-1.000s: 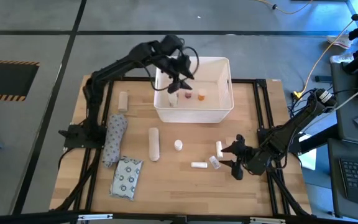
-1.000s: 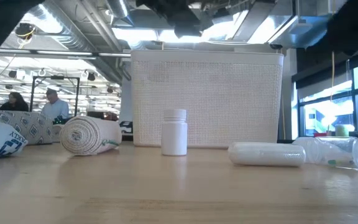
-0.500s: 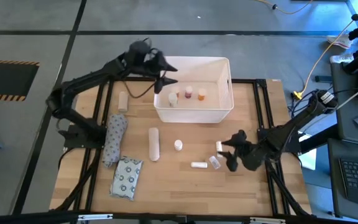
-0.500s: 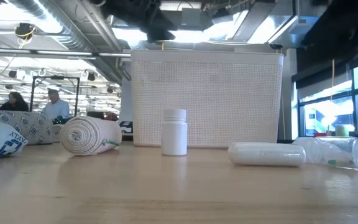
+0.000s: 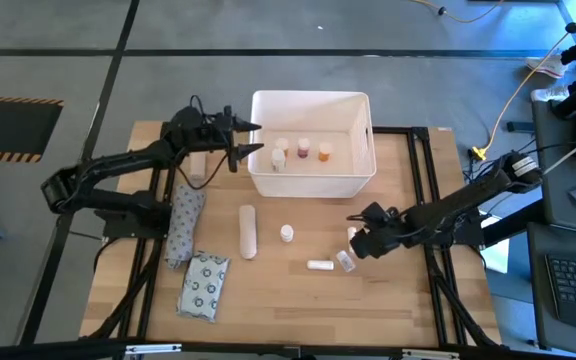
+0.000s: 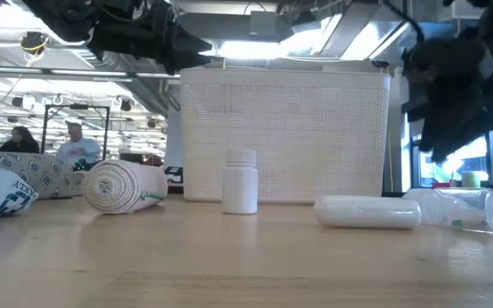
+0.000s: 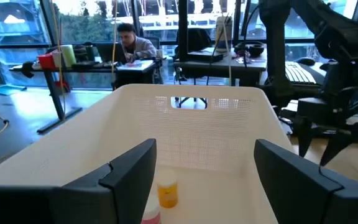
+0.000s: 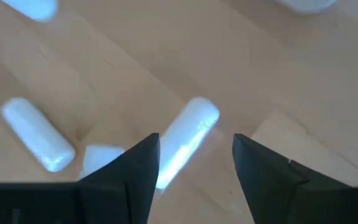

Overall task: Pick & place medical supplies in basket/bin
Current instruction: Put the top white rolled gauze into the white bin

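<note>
Tiny white tube [image 8: 188,140] lies on the surface just ahead of the right gripper [image 8: 194,165], whose fingers stand apart over it. It looks light, smooth and prone to rolling, so a pinch across its middle seems safest. The left gripper [image 5: 246,138], fingers apart, hangs beside the basket [image 5: 313,181].

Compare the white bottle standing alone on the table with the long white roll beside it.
The white bottle stands upright; the long white roll lies flat. The bottle is short with a cap; the roll is much longer and plain. Both are white, lie outside the tub, and no end effector touches them.

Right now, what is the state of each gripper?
Left gripper: open, empty, beside the bin.
Right gripper: open, empty, over a small white tube.
</note>
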Controlling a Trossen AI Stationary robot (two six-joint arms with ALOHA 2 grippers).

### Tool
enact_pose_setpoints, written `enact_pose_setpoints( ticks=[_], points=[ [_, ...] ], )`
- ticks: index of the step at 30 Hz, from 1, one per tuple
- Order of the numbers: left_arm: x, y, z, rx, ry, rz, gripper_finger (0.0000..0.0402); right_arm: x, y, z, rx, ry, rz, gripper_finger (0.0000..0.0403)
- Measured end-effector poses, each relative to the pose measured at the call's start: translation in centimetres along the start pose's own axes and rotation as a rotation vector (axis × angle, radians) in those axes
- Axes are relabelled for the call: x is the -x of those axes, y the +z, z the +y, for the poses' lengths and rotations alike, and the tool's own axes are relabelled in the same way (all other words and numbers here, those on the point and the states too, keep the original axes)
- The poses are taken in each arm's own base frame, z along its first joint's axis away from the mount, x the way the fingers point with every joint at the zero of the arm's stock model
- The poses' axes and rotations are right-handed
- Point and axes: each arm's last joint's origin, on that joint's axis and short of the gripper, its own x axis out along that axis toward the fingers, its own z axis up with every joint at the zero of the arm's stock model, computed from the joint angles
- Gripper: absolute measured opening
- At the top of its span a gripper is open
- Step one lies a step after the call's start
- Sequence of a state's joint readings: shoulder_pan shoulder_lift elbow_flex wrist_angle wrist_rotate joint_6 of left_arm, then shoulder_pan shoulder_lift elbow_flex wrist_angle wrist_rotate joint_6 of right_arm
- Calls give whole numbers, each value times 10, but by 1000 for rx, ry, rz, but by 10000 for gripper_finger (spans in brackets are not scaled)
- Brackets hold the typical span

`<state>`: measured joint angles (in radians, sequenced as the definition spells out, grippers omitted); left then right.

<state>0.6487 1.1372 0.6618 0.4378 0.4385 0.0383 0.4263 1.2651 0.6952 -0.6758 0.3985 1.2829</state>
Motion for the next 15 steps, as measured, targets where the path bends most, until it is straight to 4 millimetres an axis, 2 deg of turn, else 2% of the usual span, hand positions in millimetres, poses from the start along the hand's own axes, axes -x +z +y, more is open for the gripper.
enact_pose_setpoints(
  ticks=[7,15],
  points=[
    [-1,-5,0,13,-2,28,262,-23,0,12,-36,17,33,190],
    [-2,-8,0,-4,-4,49,262,-49,-5,12,-99,-74,120,190]
  ],
)
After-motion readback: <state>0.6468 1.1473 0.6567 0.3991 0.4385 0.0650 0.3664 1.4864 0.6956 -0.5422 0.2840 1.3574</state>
